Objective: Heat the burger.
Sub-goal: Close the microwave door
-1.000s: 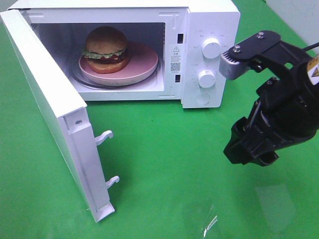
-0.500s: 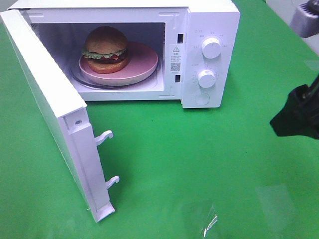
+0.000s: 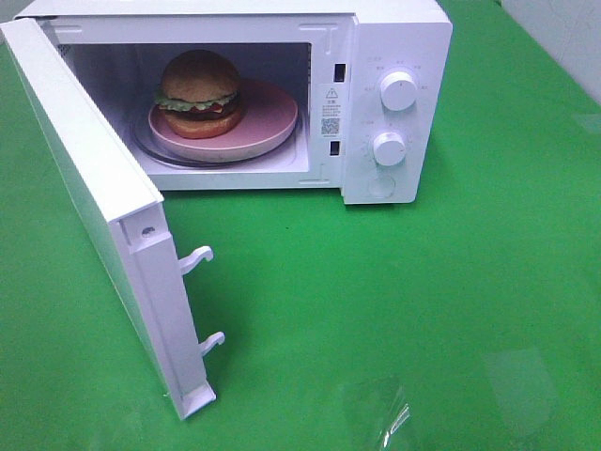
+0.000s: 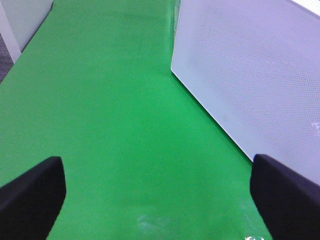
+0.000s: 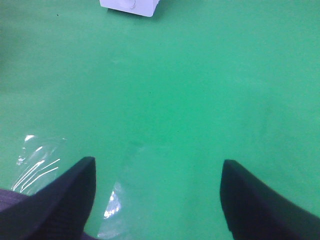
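I see a green mat (image 3: 423, 301) under the open microwave (image 3: 394, 38) holding the burger (image 3: 199, 89); my left gripper (image 4: 157, 160) and right gripper (image 5: 157, 164) both gape, empty.

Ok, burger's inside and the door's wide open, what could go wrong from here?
The door stands wide open; a hard push to close it could slide the microwave on the green cloth.
Its latch hooks may not seat, leaving it ajar.
The knobs sit one above the other; the right gripper could nudge the wrong one.
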`<state>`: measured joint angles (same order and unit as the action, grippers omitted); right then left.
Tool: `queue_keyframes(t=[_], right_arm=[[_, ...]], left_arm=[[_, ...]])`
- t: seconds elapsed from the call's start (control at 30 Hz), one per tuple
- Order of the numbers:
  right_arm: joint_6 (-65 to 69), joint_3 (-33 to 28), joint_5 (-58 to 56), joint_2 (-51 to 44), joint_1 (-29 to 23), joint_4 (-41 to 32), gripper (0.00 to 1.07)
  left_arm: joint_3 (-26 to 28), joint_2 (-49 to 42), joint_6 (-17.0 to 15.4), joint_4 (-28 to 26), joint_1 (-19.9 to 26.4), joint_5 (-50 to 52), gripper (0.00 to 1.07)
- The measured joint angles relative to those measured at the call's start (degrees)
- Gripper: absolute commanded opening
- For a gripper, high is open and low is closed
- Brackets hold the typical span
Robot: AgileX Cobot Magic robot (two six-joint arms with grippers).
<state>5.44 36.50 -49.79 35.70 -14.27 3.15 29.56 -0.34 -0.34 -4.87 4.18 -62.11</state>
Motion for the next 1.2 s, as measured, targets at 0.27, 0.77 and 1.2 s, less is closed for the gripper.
queue_keyframes(t=[0.27,0.77,1.2], right_arm=[[0.63,-4.98,0.00,-11.57,0.00,0.00,0.68],[2.46,-7.39,-3.50,-31.57,9.40,-3.15,0.66],[2.46,-8.31,-5.21,-35.87,12.66,-3.15,0.70]], left_arm=[[0.00,0.00,0.00,0.00,0.00,0.00,0.92],[0.00,0.00,0.00,0.00,0.00,0.00,0.92],[0.00,0.00,0.00,0.00,0.00,0.00,0.92]])
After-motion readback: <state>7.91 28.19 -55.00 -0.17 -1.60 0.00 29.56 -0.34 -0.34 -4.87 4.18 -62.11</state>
